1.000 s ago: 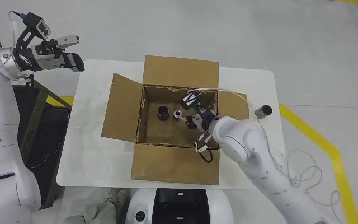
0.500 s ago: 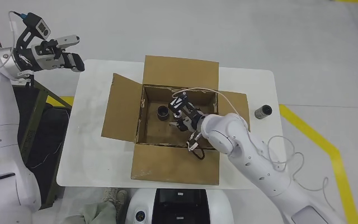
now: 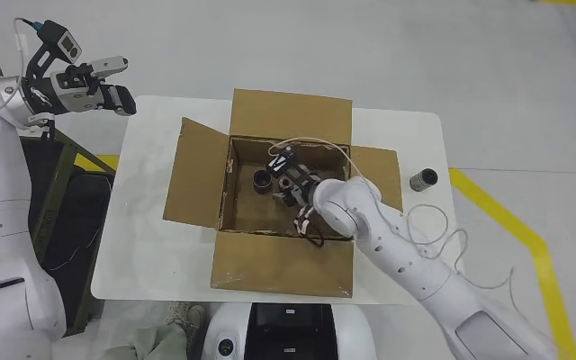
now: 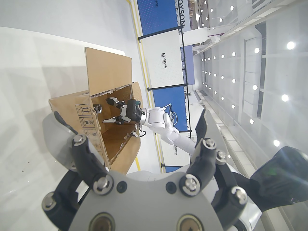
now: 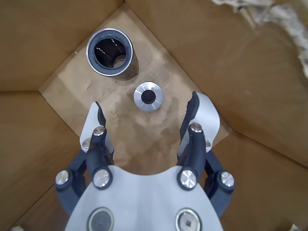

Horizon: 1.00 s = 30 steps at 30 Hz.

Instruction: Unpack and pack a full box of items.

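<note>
Inside the box [image 3: 288,112] my right gripper [image 5: 145,106] hangs released, empty — sleeve [image 5: 109,51] and fitting [image 5: 148,96] lie inside, one cylinder [image 3: 424,179] outside; unpacking looks unfinished

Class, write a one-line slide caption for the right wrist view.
Inside the cardboard box, the right gripper, jaws open, hangs above a small metal bushing beside an upright dark cylinder.

Right arm [image 3: 396,247]: glossy white shell, thin white cable [image 3: 315,140] looped alongside. Fingers [image 5: 208,114] grey-capped on black links, silver screws.
</note>
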Each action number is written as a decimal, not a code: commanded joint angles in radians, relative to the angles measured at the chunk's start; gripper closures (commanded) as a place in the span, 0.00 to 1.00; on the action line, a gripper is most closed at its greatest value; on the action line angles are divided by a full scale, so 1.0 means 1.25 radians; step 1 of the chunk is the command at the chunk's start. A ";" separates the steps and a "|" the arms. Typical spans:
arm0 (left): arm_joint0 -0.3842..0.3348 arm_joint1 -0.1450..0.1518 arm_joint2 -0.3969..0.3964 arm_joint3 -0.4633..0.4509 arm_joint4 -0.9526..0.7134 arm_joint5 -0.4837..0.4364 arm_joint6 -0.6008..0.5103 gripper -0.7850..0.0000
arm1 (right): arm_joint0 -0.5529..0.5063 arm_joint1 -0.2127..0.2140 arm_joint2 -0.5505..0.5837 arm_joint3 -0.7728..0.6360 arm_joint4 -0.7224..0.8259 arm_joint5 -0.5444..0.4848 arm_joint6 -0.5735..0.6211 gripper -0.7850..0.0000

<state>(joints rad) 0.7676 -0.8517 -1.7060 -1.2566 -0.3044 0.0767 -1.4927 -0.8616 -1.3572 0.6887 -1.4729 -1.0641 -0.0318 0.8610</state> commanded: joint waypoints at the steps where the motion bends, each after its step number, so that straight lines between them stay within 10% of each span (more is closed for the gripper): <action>1: 0.000 0.000 0.000 0.000 0.000 0.000 0.000 0.00 | 0.005 -0.005 -0.002 0.016 0.006 0.002 -0.005 0.16; 24: 0.000 0.000 0.000 0.000 0.000 0.000 0.000 0.00 | 0.051 -0.056 -0.032 0.157 0.038 -0.020 -0.026 0.26; 30: 0.000 0.000 0.000 0.000 0.000 0.000 0.000 0.00 | 0.053 -0.064 -0.031 0.179 0.044 -0.030 -0.039 0.49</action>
<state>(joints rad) 0.7676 -0.8517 -1.7060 -1.2566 -0.3044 0.0767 -1.4927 -0.7961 -1.4365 0.6482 -1.2513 -1.0105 -0.0669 0.8138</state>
